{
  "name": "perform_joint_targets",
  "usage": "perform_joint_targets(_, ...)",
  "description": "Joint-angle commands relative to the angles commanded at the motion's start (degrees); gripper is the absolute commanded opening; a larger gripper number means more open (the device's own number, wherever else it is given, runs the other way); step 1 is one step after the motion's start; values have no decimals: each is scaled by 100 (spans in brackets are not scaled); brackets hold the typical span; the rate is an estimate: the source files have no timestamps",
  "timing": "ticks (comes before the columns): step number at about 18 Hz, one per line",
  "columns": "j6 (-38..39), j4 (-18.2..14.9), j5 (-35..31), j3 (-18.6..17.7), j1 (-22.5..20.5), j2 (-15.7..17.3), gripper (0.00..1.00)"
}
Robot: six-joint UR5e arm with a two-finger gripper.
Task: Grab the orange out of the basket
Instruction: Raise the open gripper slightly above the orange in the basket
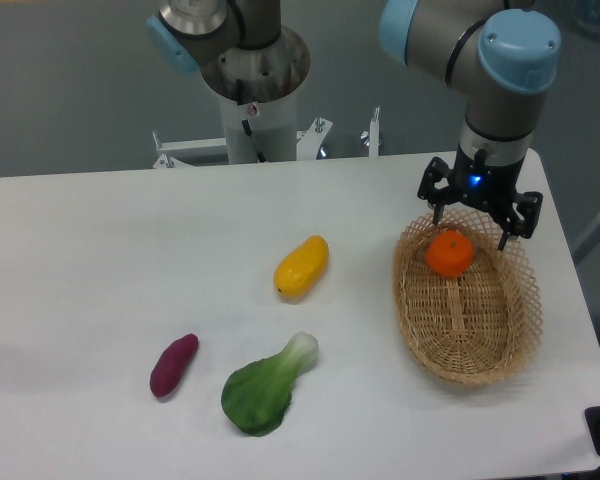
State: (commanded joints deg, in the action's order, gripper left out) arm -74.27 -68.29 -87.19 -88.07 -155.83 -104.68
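Observation:
The orange is small, round and bright, and lies at the far end of the oval tan wicker basket on the right side of the table. My gripper hangs well above and slightly behind the orange, its two dark fingers spread wide apart and pointing down. One fingertip is to the left of the fruit, the other over the basket's far right rim. Nothing is between the fingers; the gripper is open.
A yellow-orange elongated fruit lies mid-table, a green leafy vegetable near the front and a purple sweet potato to its left. The arm's base column stands at the back. The table's right edge runs close beside the basket.

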Motion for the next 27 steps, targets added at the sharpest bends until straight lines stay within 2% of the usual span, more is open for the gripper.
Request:
perform_joint_targets(2,-9,26,0,-131,-9,17,100)
perform_joint_targets(9,-70,18,-9,-228,-97,62,100)
perform_joint_targets(11,-560,18,-35,-255,-97,62,100)
perform_joint_targets(13,-843,44,-193,-456,-158,105,100)
perform_joint_targets(16,-494,342,-123,-483,-316,97,100)
perform_joint_targets(18,216,396,-140,-510,-438,71,100)
perform_joint_targets(20,491,413,-88,-720,-711,88,100)
perform_joint_targets(23,721,615,-53,-1027,-1089,70,100)
perform_joint_targets(27,939,1317,96,-1309,-1266,-123,100)
